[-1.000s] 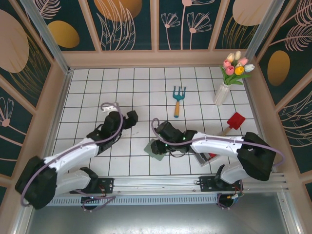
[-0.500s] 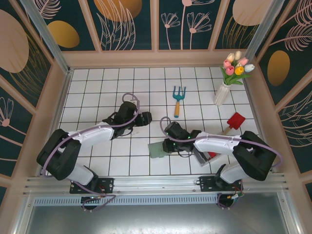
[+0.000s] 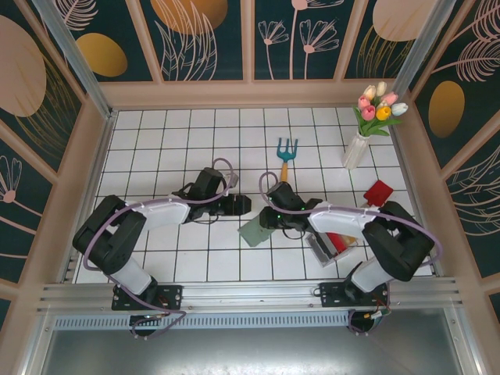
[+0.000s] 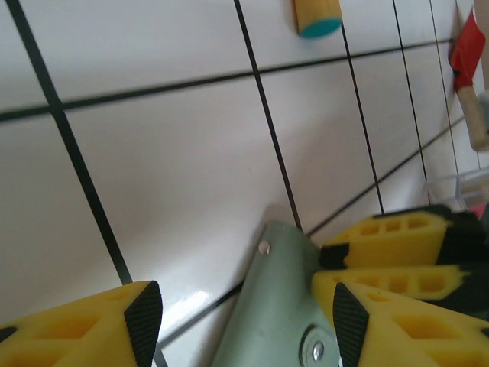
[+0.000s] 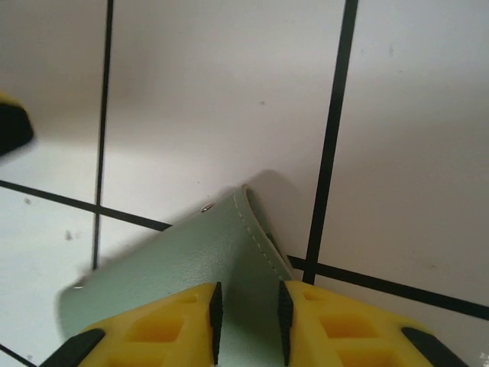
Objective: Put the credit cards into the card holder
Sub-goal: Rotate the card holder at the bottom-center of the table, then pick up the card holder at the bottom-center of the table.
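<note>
The sage-green card holder (image 3: 252,232) lies tilted on the white tiles at mid-table. My right gripper (image 3: 269,218) is partly open over its upper right edge; in the right wrist view the card holder (image 5: 183,264) lies under the parted yellow fingers of the right gripper (image 5: 249,321). My left gripper (image 3: 241,205) stands open just left of it. In the left wrist view the card holder (image 4: 271,306) has one corner between the wide-apart pads of the left gripper (image 4: 244,321), touching neither, with the right gripper's fingers (image 4: 390,248) beside it. Red credit cards (image 3: 338,243) stand in a clear rack.
The clear rack (image 3: 323,248) sits right of the card holder under the right arm. A teal hand fork (image 3: 286,156) lies behind the grippers, its handle end (image 4: 317,14) showing in the left wrist view. A red trowel (image 3: 376,194) and a tulip vase (image 3: 358,148) stand at the right.
My left arm has swung right to the card holder and its jaws have narrowed. My right gripper has drawn the card holder's edge back a little.
</note>
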